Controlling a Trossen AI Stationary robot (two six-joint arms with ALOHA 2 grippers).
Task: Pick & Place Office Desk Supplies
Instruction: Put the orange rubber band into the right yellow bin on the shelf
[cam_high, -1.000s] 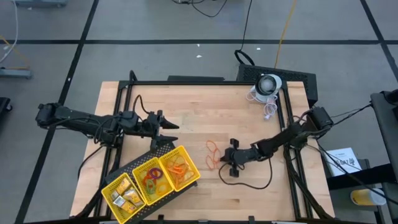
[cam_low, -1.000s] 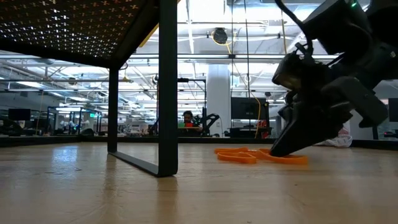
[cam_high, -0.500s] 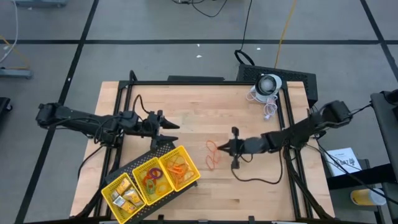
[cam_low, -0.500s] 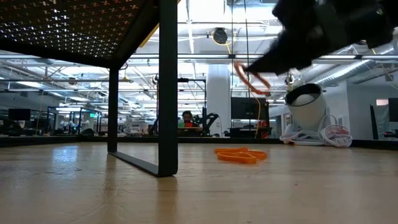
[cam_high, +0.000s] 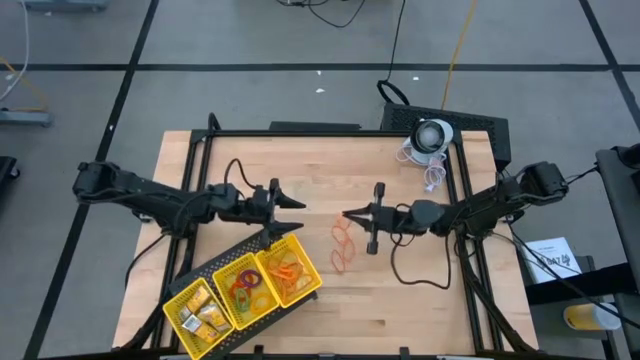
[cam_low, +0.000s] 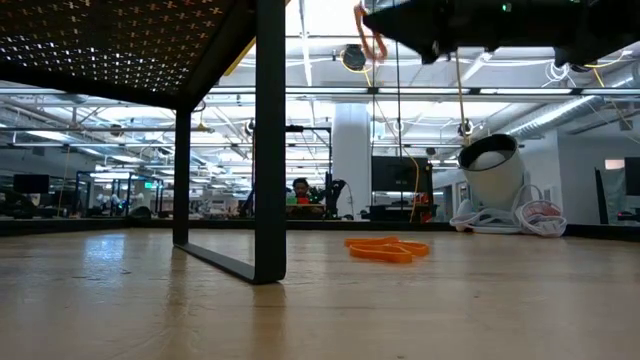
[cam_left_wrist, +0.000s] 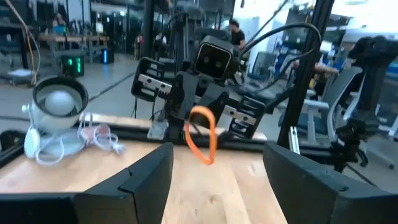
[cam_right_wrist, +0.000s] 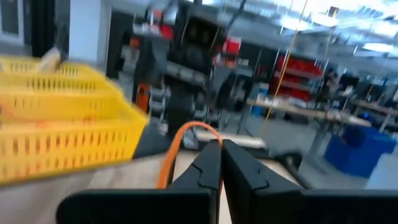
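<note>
The right hand (cam_high: 347, 213) is pinched shut on an orange rubber band (cam_left_wrist: 202, 134) above the counter (cam_high: 320, 160), while the left hand (cam_high: 300, 214) hangs open and empty.

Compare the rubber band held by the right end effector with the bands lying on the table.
The held rubber band hangs in the air, pinched by the shut right end effector; the loose bands lie flat on the wooden table. The held one is single; the loose ones overlap. Both are thin orange loops.
</note>
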